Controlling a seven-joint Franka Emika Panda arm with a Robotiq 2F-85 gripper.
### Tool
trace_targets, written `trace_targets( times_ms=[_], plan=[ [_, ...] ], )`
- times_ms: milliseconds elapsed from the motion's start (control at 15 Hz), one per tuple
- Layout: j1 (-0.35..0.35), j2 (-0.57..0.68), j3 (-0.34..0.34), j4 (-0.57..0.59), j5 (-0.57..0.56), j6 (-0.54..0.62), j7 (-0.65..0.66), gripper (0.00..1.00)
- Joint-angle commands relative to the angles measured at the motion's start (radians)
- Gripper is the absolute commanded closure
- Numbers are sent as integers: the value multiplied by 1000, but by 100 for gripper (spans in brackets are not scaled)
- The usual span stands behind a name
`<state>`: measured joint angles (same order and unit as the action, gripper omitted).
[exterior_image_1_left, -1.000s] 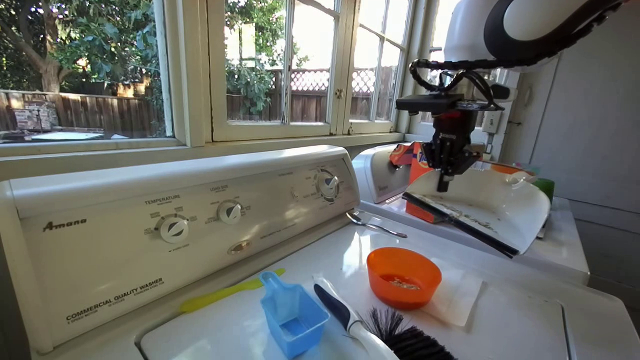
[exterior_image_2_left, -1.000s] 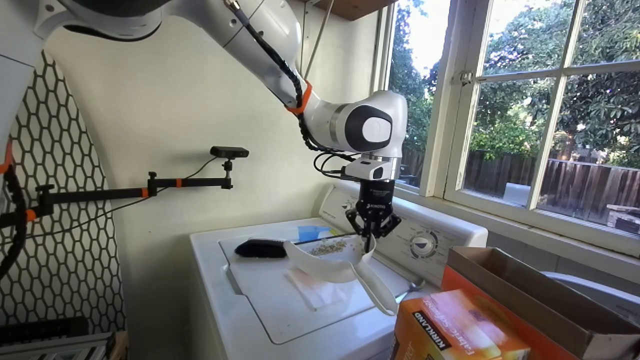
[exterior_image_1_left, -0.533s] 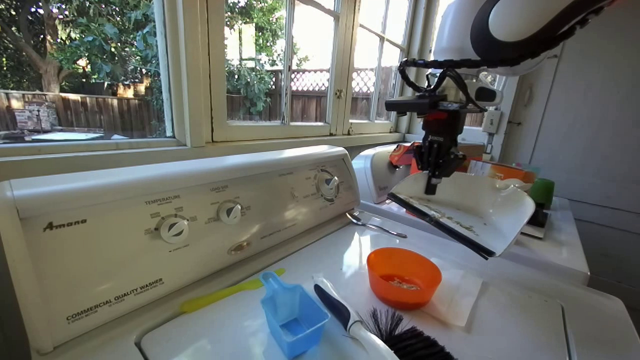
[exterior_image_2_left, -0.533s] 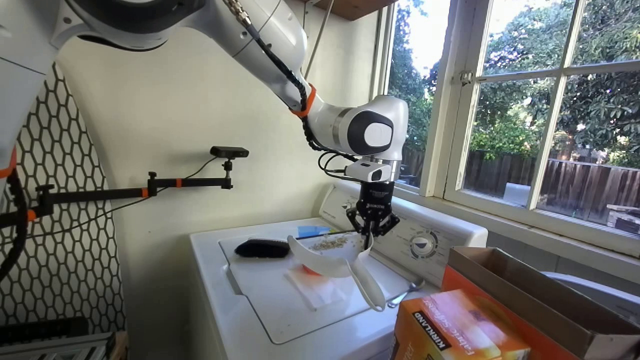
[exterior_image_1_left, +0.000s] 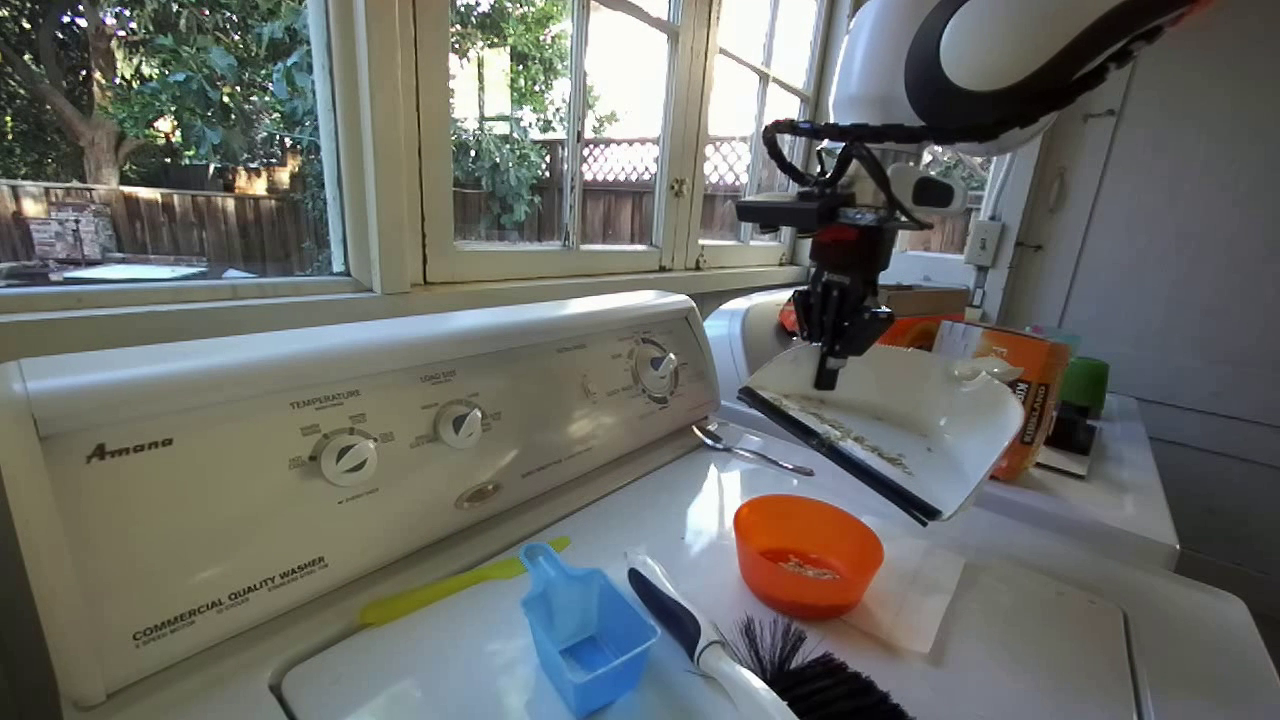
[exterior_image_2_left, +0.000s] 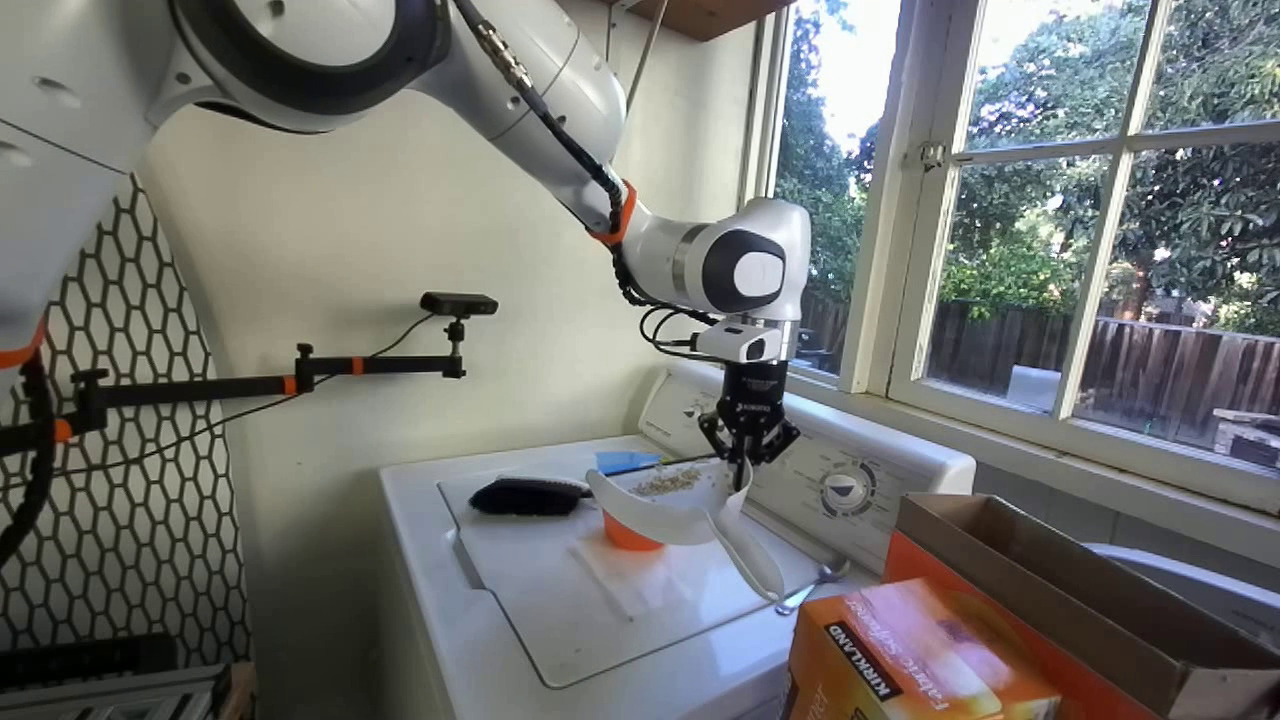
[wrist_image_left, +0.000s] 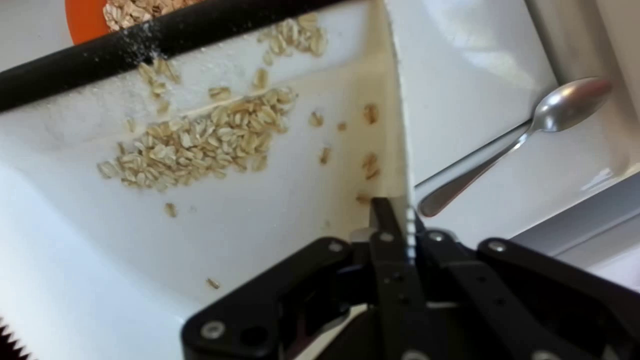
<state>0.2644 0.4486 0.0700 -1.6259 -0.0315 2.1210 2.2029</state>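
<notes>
Apparently the dustpan (exterior_image_1_left: 915, 400), edge pinched by the tool (wrist_image_left: 403, 220), clears the bowl (exterior_image_1_left: 770, 588).

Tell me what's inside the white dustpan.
Oat-like flakes lie in the dustpan, piled near its black lip with others scattered. In the wrist view, the hand covers part; anything beneath can't be seen.

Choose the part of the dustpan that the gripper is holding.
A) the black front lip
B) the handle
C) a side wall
C: in the wrist view the gripper pinches the thin side wall of the white dustpan, one jaw on each face, while in an exterior view the handle juts out ungripped.
</notes>
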Motion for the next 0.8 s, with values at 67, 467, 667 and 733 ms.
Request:
trace_targets(
  times_ms=[67,467,667,733],
  plan=[
    [55,57,-25,97,-90,-43,33,99],
    [98,95,-43,160,-170,-26,54,99],
    [115,108,-54,186,-201,-19,71,99],
    [121,111,-58,195,-214,-16,78,99]
  ],
)
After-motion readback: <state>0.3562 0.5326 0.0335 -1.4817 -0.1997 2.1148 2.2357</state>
